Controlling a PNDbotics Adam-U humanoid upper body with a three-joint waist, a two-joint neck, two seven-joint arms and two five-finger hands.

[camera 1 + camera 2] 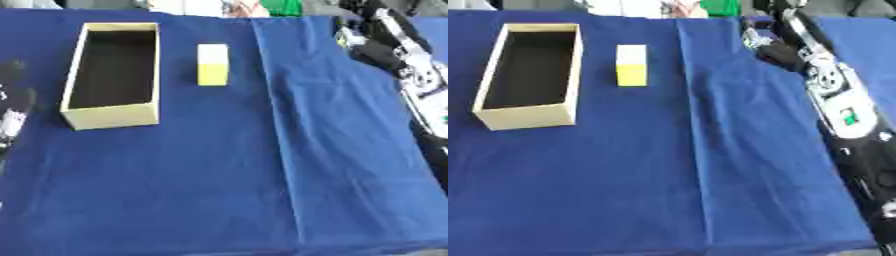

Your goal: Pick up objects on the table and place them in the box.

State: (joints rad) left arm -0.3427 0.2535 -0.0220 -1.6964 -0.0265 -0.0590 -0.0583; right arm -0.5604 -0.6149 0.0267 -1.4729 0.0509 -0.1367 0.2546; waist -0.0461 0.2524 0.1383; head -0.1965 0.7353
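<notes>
An open cream box (112,116) with a dark, empty inside stands lengthwise at the left of the blue cloth. Just to its right lies a small block (212,65), white at its far end and yellow at its near end, apart from the box. My right arm runs up the right side of the table, and my right hand (769,44) hovers at the far right, well to the right of the block, blurred. My left hand (12,107) shows at the left edge, left of the box, mostly cut off. Neither hand touches the block or the box.
A long fold (273,125) in the blue cloth runs from far to near just right of the middle. Green (282,6) and white things lie beyond the table's far edge. The cloth's front edge shows at the bottom right.
</notes>
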